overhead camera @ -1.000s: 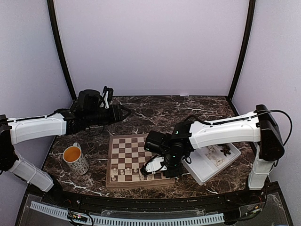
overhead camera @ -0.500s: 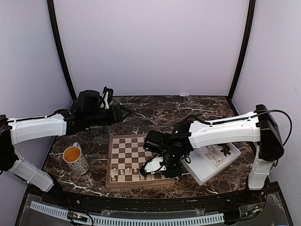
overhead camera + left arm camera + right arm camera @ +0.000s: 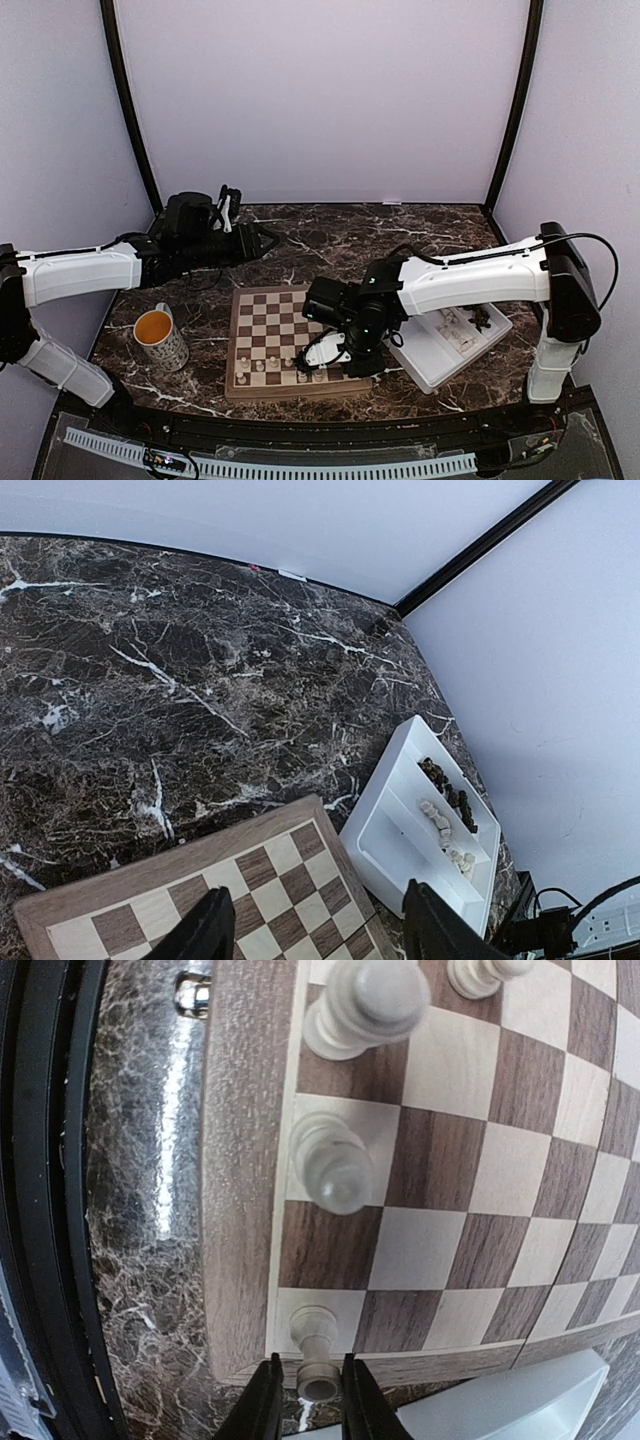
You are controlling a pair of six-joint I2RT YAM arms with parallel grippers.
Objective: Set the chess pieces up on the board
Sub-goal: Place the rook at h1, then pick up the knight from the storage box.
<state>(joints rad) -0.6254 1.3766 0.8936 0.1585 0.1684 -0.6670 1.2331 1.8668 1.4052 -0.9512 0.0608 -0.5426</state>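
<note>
The board (image 3: pixel 272 318) lies in the middle of the table, with several cream chess pieces (image 3: pixel 266 371) along its near rows. My right gripper (image 3: pixel 343 364) is at the board's near right corner. In the right wrist view it (image 3: pixel 305 1400) is shut on a cream chess piece (image 3: pixel 316 1345) whose base rests on the light corner square of the board (image 3: pixel 450 1210). Two more cream pieces (image 3: pixel 330 1165) stand along the same edge. My left gripper (image 3: pixel 272 240) hovers open and empty beyond the board's far edge (image 3: pixel 270 900).
A white compartmented tray (image 3: pixel 437 362) sits right of the board; it (image 3: pixel 390 830) holds dark pieces (image 3: pixel 445 785) and cream pieces (image 3: pixel 440 825). A mug with an orange inside (image 3: pixel 160 338) stands left of the board. Purple walls enclose the table.
My right arm has shifted slightly left at the board's near right corner. The left arm has not moved.
</note>
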